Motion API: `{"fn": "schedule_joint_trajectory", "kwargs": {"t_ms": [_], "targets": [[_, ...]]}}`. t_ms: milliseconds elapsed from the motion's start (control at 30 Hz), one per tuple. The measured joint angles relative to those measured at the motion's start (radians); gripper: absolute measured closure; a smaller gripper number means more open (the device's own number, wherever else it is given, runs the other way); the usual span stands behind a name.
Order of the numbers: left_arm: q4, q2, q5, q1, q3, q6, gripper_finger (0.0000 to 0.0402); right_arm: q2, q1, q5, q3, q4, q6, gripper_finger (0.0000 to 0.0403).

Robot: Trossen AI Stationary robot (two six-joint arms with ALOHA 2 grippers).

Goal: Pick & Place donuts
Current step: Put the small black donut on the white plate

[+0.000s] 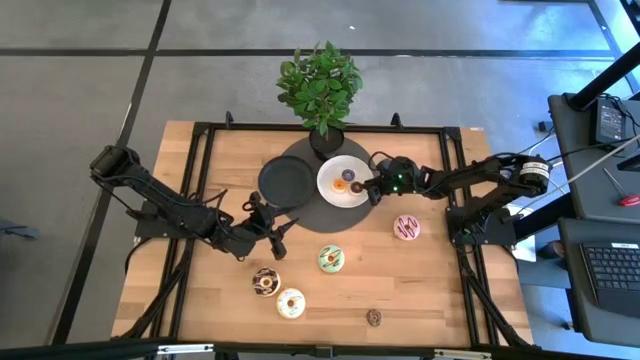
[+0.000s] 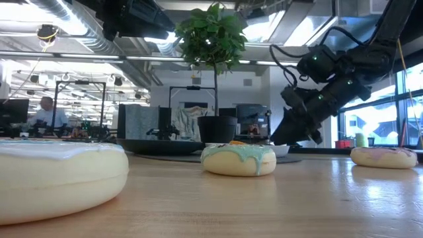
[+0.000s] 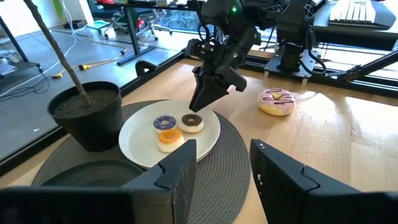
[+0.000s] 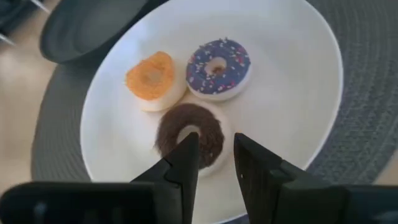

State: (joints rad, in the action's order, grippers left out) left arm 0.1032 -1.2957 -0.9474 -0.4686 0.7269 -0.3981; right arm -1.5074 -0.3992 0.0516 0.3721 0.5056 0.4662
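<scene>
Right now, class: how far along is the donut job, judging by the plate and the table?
Done: three small donuts lie on the white plate. In hand: the right gripper hovers open over the brown one; the left gripper waits open. Left: five donuts on the table.

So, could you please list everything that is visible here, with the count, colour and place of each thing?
white plate: one, white, on the grey mat
small donuts: three, orange, purple, brown, on the white plate
black plate: one, black, beside the white plate
mat: one, grey, round, under both plates
plant: one, green, black pot, table's far edge
pink donut: one, right side of table
green donut: one, table middle
chocolate donut: one, near side
cream donut: one, near side
tiny brown donut: one, near edge
left end effector: open, empty, left of the green donut
right end effector: open, over the brown small donut
</scene>
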Motion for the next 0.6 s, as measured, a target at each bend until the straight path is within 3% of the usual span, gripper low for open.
{"fn": "schedule_joint_trajectory", "kwargs": {"t_ms": [300,600], "targets": [[0.000,0.000,0.000,0.000,0.000,0.000,0.0256,0.000,0.000,-0.005,0.031,-0.041,-0.026,0.0298],[0.000,0.000,0.000,0.000,0.000,0.000,0.0254,0.000,0.011,0.053,0.147,-0.318,-0.113,0.0298]]}}
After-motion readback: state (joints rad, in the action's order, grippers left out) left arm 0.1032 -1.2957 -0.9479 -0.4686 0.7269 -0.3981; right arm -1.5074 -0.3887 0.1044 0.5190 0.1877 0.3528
